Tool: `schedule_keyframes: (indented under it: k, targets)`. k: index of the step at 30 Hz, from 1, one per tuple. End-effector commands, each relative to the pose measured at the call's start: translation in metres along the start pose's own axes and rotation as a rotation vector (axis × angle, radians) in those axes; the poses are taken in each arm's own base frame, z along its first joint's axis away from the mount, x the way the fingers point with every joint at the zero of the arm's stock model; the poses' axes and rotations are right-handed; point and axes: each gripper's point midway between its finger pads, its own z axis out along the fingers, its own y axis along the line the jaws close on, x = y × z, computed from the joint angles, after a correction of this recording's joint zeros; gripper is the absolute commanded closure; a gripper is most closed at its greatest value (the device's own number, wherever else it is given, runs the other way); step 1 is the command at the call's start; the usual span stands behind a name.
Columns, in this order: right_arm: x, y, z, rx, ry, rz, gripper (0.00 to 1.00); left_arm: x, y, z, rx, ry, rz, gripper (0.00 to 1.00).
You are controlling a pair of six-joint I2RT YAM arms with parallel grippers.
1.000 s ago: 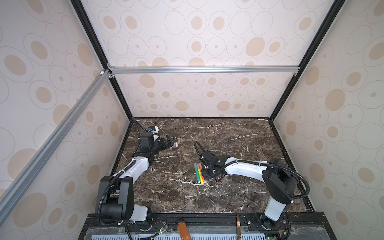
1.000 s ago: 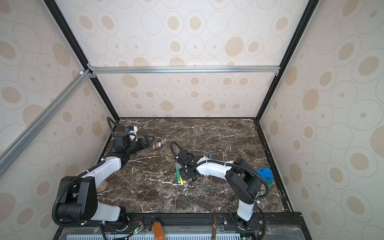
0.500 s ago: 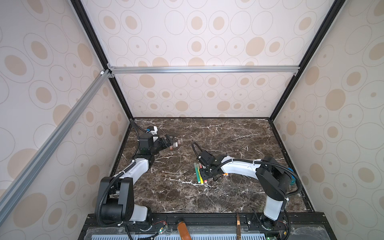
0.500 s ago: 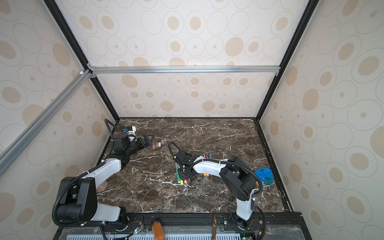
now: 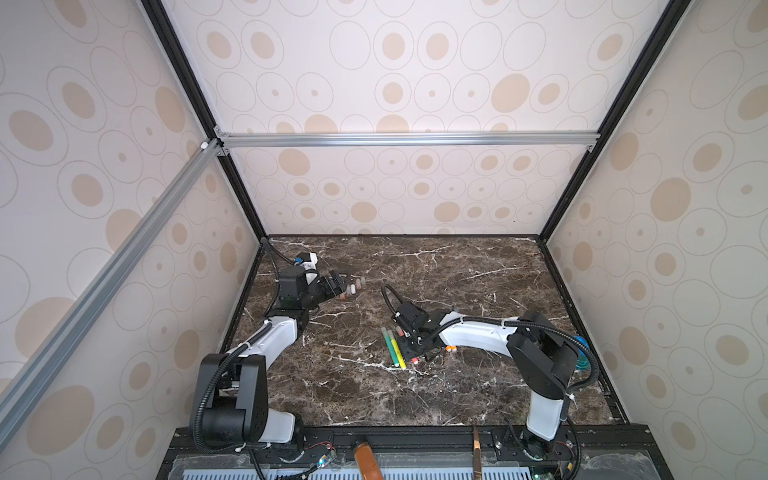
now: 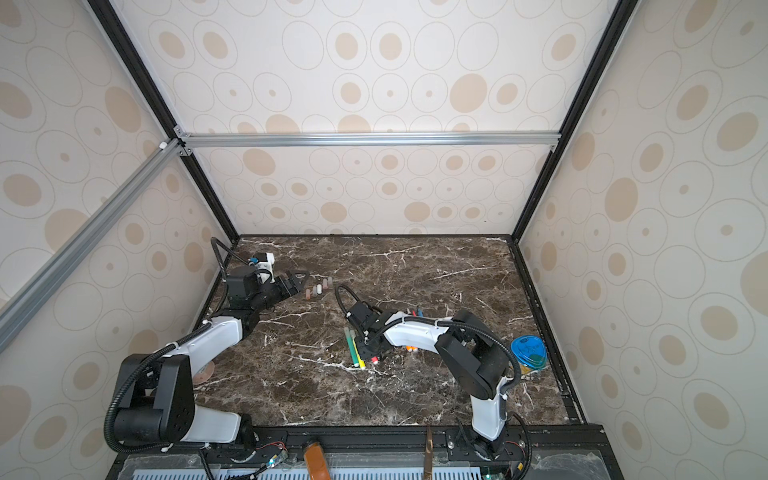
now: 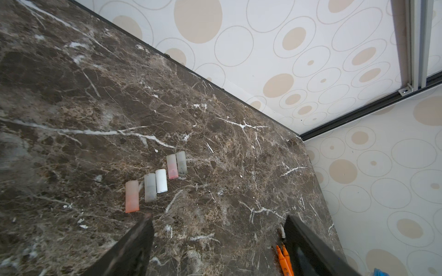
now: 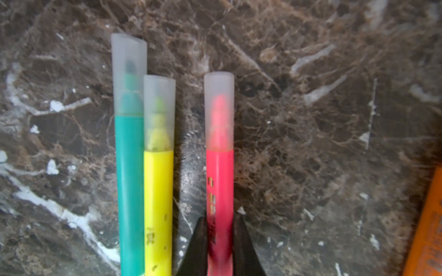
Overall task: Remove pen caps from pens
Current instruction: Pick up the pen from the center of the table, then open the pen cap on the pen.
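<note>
Red plastic is now clamped between the black tips of the right pincer (image 8: 221,217). A second ago those tips stood a little apart over the pens, and they have since closed on the barrel of the red pen (image 8: 220,176). The grip is low down, well clear of its translucent cap (image 8: 218,105), which is still pushed on. The pen lies on the surface (image 5: 457,395), near the yellow pen (image 8: 157,203) and the green pen (image 8: 129,179), which touch each other and also keep their caps. In both top views the arm has barely shifted, so the change is the grip, not the place. The left pincer (image 7: 216,217) hovers released with nothing between its tips, toward the far left of the surface by a row of five loose caps (image 7: 155,184). It is well apart from the red pen and has kept roughly that spot. Two orange pens (image 7: 283,258) lie bare-tipped near the right arm. My reading is that five caps are off and three remain. With the barrel secured, the left pincer would next have to come across, take the exposed cap end and pull along the pen's axis.
</note>
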Motion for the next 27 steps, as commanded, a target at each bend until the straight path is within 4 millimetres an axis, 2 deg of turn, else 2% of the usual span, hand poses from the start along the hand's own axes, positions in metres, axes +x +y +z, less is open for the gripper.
schedule_keyframes:
  k: [1, 6, 10, 14, 18, 22, 27]
  targets:
    - [0.019, -0.018, 0.002, 0.031, 0.055, 0.006, 0.91, -0.005, -0.018, -0.005, 0.052, -0.001, 0.045, 0.19]
    - [0.007, -0.035, -0.015, 0.012, 0.001, 0.011, 0.92, 0.023, -0.046, 0.006, 0.138, 0.089, 0.079, 0.23]
    - [-0.011, -0.046, -0.040, -0.032, -0.095, 0.019, 0.94, 0.060, -0.072, 0.017, 0.221, 0.185, 0.078, 0.29]
    - [-0.033, -0.045, -0.071, -0.110, -0.228, 0.002, 0.96, 0.090, -0.097, 0.024, 0.325, 0.267, 0.050, 0.34]
    - [-0.048, -0.045, -0.095, -0.150, -0.335, -0.019, 0.97, 0.101, -0.123, 0.026, 0.379, 0.289, 0.057, 0.35]
    - [-0.056, -0.043, -0.105, -0.186, -0.386, -0.019, 0.99, 0.108, -0.148, 0.031, 0.429, 0.308, 0.066, 0.35]
    - [-0.062, -0.039, -0.114, -0.219, -0.440, -0.012, 1.00, 0.119, -0.163, 0.041, 0.463, 0.339, 0.053, 0.36]
